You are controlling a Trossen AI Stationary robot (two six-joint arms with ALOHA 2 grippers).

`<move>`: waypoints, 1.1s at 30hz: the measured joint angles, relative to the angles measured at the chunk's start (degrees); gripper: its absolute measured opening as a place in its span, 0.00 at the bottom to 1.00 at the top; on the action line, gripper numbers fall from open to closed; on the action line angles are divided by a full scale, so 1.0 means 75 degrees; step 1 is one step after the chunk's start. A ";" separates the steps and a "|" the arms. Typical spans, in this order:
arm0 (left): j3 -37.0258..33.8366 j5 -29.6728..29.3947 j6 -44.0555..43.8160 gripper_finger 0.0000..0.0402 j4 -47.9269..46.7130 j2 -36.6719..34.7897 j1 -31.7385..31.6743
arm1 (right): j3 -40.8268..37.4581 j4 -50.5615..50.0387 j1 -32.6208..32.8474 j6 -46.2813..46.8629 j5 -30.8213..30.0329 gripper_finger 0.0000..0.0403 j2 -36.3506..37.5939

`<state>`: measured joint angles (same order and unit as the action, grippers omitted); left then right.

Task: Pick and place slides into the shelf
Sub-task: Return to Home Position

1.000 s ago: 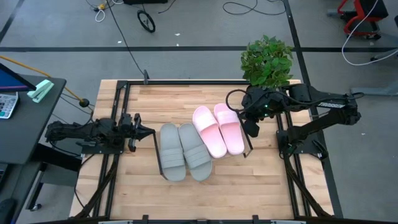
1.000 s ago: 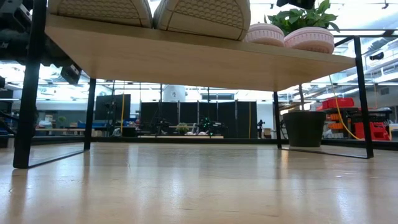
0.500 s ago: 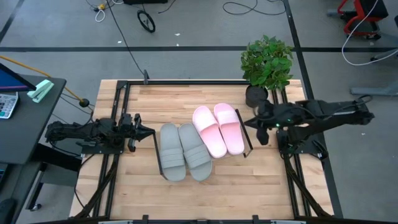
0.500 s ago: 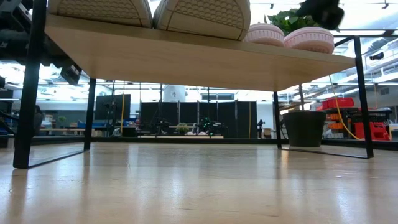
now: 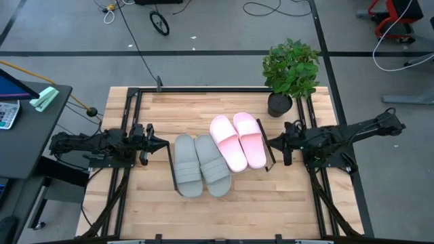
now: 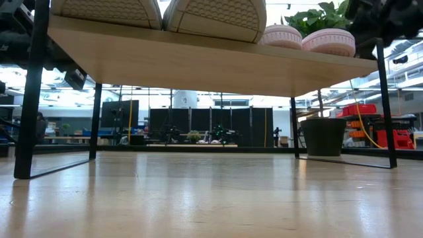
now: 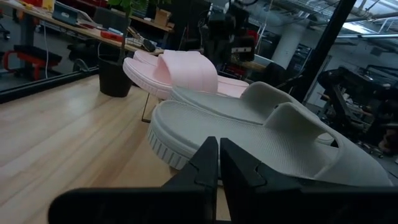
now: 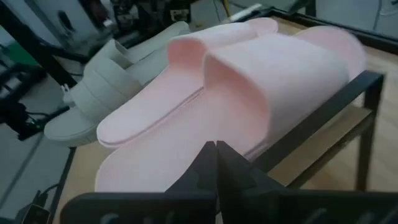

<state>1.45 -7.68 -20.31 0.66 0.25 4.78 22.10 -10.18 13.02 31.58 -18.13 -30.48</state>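
Both pairs of slides rest sole-down, side by side, on the shelf [image 6: 218, 69], a light-wood board on thin black end frames. The grey pair [image 5: 201, 165] sits toward the shelf's left end and the pink pair [image 5: 237, 140] toward its right end. My left gripper [image 5: 163, 143] is shut and level, just left of the shelf, pointing at the grey slides [image 7: 261, 124] without touching them. My right gripper [image 5: 268, 141] is shut and tilted somewhat down off the shelf's right end frame [image 8: 323, 118], pointing at the pink slides [image 8: 249, 81] and touching nothing.
A potted plant [image 5: 290, 68] stands at the table's far right corner, its dark pot [image 6: 324, 135] behind the shelf's right end. Black rails run along the table's left, right and far edges. Bare wooden tabletop [image 5: 224, 210] lies in front of the shelf.
My right arm has swung away from the plant pot toward the table's near edge and come down. It now slopes somewhat down beside the shelf's right end, with its gripper pointing left at the pink slides. The slides and the left arm have kept still.
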 joint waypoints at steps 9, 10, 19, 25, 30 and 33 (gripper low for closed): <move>-0.0003 0.0023 0.0005 0.09 0.0003 0.0000 0.0003 | -0.1768 0.3148 -0.0276 -0.0758 -0.0291 0.00 0.0296; -0.0003 0.0018 0.0005 0.09 0.0003 0.0000 0.0000 | -0.1895 0.3287 -0.0337 -0.0862 -0.0320 0.00 0.0420; -0.0003 0.0000 0.0008 0.05 0.0001 0.0003 0.0000 | -0.2238 0.3106 -0.0898 -0.1640 -0.0234 0.00 0.1916; -0.0003 0.0002 0.0003 0.05 0.0001 0.0009 0.0000 | -0.2239 0.1993 -0.0973 -0.1734 -0.0373 0.00 0.3094; -0.0003 0.0009 0.0002 0.08 0.0001 0.0009 0.0003 | -0.2238 0.1527 -0.0976 -0.1928 -0.0466 0.00 0.3873; -0.0003 0.0012 0.0003 0.09 0.0002 0.0008 0.0003 | -0.2238 0.1346 -0.1068 -0.2100 -0.0458 0.00 0.4019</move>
<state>1.43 -7.60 -20.29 0.68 0.31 4.80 5.32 -0.08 5.01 15.83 -21.56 -0.34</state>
